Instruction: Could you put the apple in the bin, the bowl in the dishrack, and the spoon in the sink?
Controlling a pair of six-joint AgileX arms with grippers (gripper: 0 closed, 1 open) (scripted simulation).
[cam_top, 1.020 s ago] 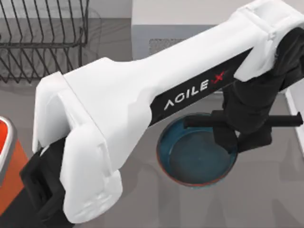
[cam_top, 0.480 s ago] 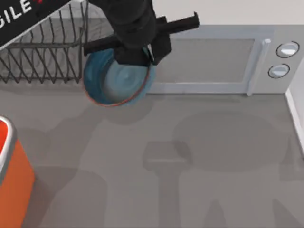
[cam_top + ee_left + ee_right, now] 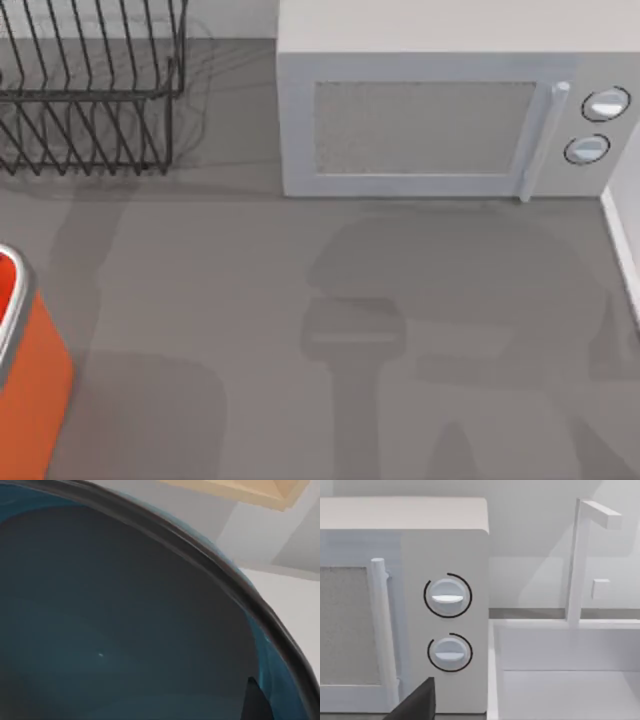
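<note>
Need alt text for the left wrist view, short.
Close-up of the bowl: its glossy teal-blue inside takes up most of the picture, with the dark rim curving across. Beyond the rim are pale walls and a beige panel, and a dark claw finger shows at the frame's edge.

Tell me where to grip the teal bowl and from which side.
Grip the glossy teal-blue round bowl at its thin dark rim, coming in over the open mouth, one finger inside the wall, one outside. The deep, smooth wall probably offers no other pinchable edge. The left hand's fingertip sits inside that wall.
</note>
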